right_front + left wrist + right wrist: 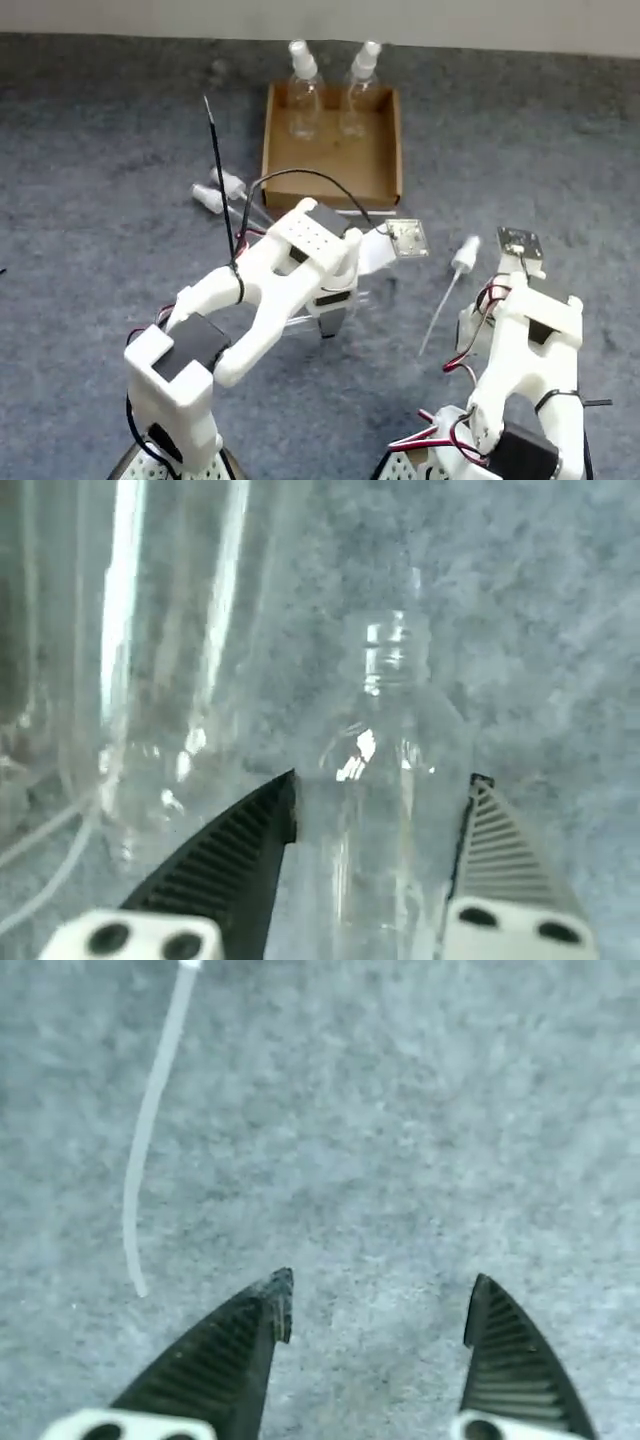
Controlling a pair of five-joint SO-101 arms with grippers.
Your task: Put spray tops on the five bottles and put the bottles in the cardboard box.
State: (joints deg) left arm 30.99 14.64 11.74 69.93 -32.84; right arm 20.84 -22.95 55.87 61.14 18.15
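Uncapped clear bottle (395, 720) lies on the grey carpet (400, 1110) with its threaded neck pointing away from the left gripper (383, 795). The gripper's jaws are spread wide, one on each side of the bottle's body and close against it. At least one more clear bottle (165, 680) lies just beside it; how many are there cannot be told. The left arm (270, 290) reaches low and forward across the middle of the table, towards the cardboard box (385, 170). Two capped bottles stand in the box along its far side, one (303, 95) beside the other (360, 88). Two loose spray tops (228, 183) (207, 197) lie touching on the carpet just left of the box. A third spray top (463, 254), with a long dip tube, lies near the right arm (525, 330), which is folded back at the near edge. The right gripper (380, 1305) hangs over bare carpet, jaws wide with nothing between them, and the dip tube (150, 1150) lies near it.
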